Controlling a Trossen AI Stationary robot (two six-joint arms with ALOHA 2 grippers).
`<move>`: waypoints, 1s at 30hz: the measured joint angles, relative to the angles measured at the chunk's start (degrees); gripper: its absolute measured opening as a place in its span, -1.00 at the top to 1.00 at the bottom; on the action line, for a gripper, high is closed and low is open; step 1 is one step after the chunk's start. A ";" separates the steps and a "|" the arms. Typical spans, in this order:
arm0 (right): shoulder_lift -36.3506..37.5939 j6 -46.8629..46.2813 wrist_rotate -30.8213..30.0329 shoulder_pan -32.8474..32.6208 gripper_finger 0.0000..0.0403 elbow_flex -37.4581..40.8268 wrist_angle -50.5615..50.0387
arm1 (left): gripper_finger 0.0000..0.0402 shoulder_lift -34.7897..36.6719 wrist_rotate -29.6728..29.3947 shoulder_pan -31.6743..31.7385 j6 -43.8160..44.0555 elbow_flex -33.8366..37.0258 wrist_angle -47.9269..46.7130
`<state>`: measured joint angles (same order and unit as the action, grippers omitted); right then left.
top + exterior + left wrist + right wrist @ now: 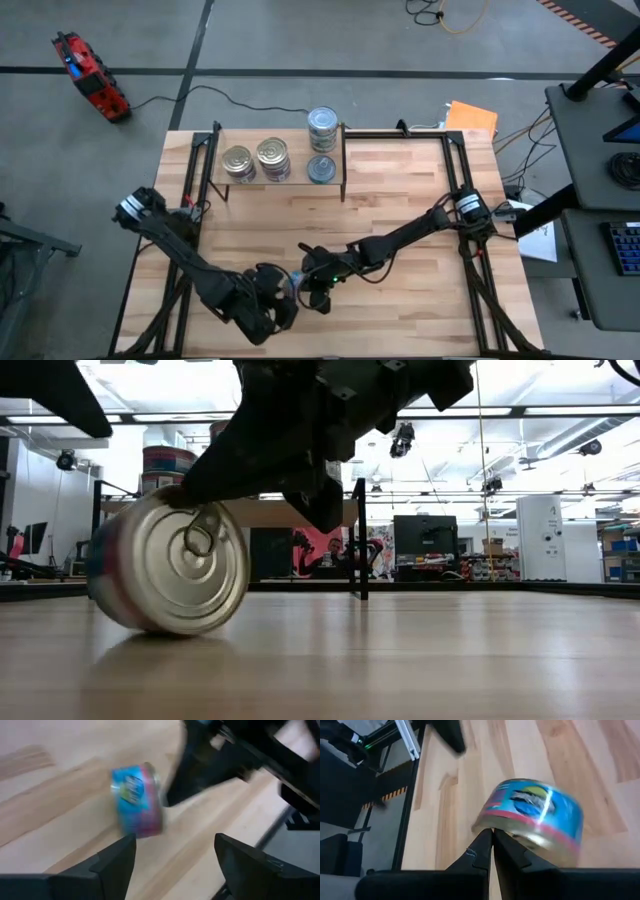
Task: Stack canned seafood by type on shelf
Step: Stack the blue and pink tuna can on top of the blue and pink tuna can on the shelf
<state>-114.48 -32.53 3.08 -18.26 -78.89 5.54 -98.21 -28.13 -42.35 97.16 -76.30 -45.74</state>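
Nearest you is the small round metal tin with a blue and pink label (165, 575), tipped up on its rim on the light butcher-block table (420, 660), its silver ring-pull lid facing the low camera. It is not flat: its round axis runs roughly along the table rather than upright, so judge it likely to roll or drop.

Your left tool (175, 857) stands wide, its two dark fingers either side of empty space with the tin just ahead of them and not between them; it holds nothing. Your right tool (492, 845) has its tips pressed together, at the tin's upper edge, gripping it.

From above, both tools meet at the table's near edge, the left tool (270, 300) just left of the right tool (315, 285), the tin between them. Either arm is equally near, but only the left is set to take it.

Well apart, at the far edge, the narrow light-wood shelf in a black frame (300, 152) carries golden-lidded tins (255, 160) to the left and silver-grey tins (322, 128) to the right.
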 joint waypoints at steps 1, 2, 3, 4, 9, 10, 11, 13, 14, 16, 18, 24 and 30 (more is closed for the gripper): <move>0.00 0.02 -0.20 0.08 0.95 0.00 0.19 | -0.28 -1.03 -0.09 0.00 -1.34 -0.67 0.73; 0.00 0.02 -0.35 0.21 0.95 0.00 0.08 | -0.28 -2.11 -0.20 0.00 -1.91 -1.34 0.58; 0.00 0.02 -0.49 0.35 0.95 0.00 0.03 | -0.29 -3.21 -0.23 0.00 -2.24 -1.93 0.12; 0.00 0.04 -0.49 0.41 0.95 0.00 -0.13 | -0.29 -4.13 -0.21 0.00 -2.13 -2.48 -0.44; 0.00 0.20 -0.58 0.41 0.95 0.00 -0.51 | -0.29 -5.78 0.17 0.00 -0.24 -3.65 -3.61; 0.00 0.20 -0.56 0.39 0.95 0.00 -0.80 | -0.29 -5.80 0.14 0.06 -0.58 -3.75 -4.61; 0.00 0.21 -0.58 0.39 0.95 0.02 -1.07 | -0.28 -5.76 0.05 0.13 -1.78 -4.15 -5.70; 0.00 0.22 -0.64 0.39 0.95 0.10 -2.19 | -0.26 -5.16 -1.32 0.17 -6.24 -5.39 -7.34; 0.00 0.22 -0.67 0.39 0.95 0.16 -2.81 | -0.24 -4.68 -1.73 0.17 -8.71 -6.19 -8.50; 0.00 0.30 -0.69 0.39 0.95 0.34 -3.62 | -0.19 -3.76 -2.73 0.20 -13.82 -7.30 -9.67; 0.00 0.57 -0.71 0.39 0.95 0.44 -3.54 | -0.13 -2.74 -2.68 0.43 -18.48 -7.34 -9.29; 0.00 0.73 -0.92 0.39 0.95 0.62 -3.56 | -0.05 -0.66 -2.86 0.87 -19.44 -5.35 -8.35; 0.00 1.11 -0.93 0.37 0.95 0.66 -3.57 | -0.04 -0.75 -2.00 0.76 -26.98 -1.71 0.09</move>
<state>-114.48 -31.42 2.15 -17.89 -78.24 1.98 -98.96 -30.13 -41.58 70.18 -78.01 -45.64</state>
